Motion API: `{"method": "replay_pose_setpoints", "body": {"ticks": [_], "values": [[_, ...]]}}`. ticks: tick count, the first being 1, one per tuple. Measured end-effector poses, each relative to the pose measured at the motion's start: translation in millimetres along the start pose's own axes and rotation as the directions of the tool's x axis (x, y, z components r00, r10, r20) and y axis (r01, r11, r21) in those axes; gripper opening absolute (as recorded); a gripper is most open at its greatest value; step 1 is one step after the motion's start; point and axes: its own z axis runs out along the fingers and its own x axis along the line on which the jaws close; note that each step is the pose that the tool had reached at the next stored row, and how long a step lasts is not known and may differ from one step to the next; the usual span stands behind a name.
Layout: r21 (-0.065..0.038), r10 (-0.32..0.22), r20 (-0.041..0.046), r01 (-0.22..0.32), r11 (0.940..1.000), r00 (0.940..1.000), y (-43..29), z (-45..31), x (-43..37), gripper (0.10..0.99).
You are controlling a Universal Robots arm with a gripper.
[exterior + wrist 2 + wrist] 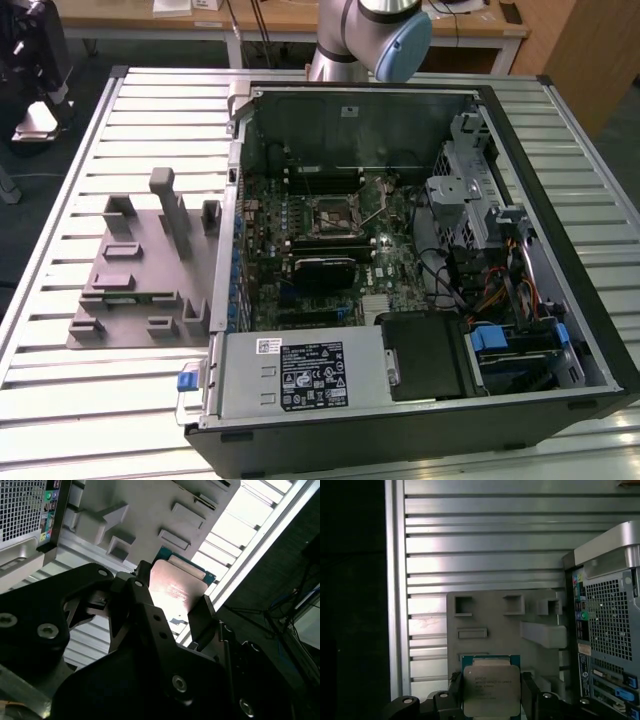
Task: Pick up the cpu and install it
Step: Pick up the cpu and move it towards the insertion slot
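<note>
The jaws pinch the cpu (491,690) by two sides; its lower edge is cut off, with the tray (485,610) behind.

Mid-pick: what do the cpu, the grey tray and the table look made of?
The cpu: shiny metal lid, catching glare, sitting on a green board edge. The grey tray: probably matte moulded plastic, judging by its even colour and soft-edged pockets. The table: likely aluminium, brushed silver slats with bright reflections.
</note>
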Motion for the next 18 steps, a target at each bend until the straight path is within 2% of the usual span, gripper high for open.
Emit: {"method": "replay_pose_setpoints", "body": {"ticks": [4, 12, 18], "values": [[0.0, 0.0, 0.0036, 0.0, 1.0, 1.0, 0.4, -6.7, -0.5, 0.545], [0.0, 0.0, 0.0039, 0.0, 1.0, 1.0, 0.6, -7.2, -1.1, 0.545], [0.0, 0.0, 0.0042, 0.0, 1.0, 1.0, 0.9, -6.4, -7.9, 0.545]]}}
